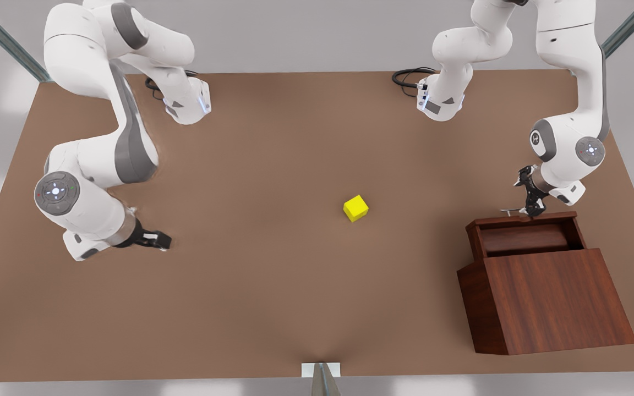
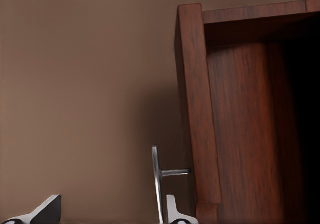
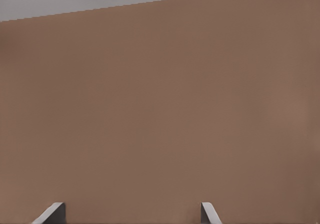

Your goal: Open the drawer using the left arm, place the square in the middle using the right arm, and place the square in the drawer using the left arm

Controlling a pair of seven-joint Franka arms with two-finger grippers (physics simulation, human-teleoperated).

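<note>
The square is lying mid-table, well apart from both grippers. The left gripper is hovering open at the pulled-out drawer, fingers astride its handle. The right gripper, also open, is waiting low, far from the drawer.

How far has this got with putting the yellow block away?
The drawer is pulled out, and the square sits mid-table. The left claw is open beside the handle. The right claw waits open. Left: the left arm drops the square in the drawer.
</note>
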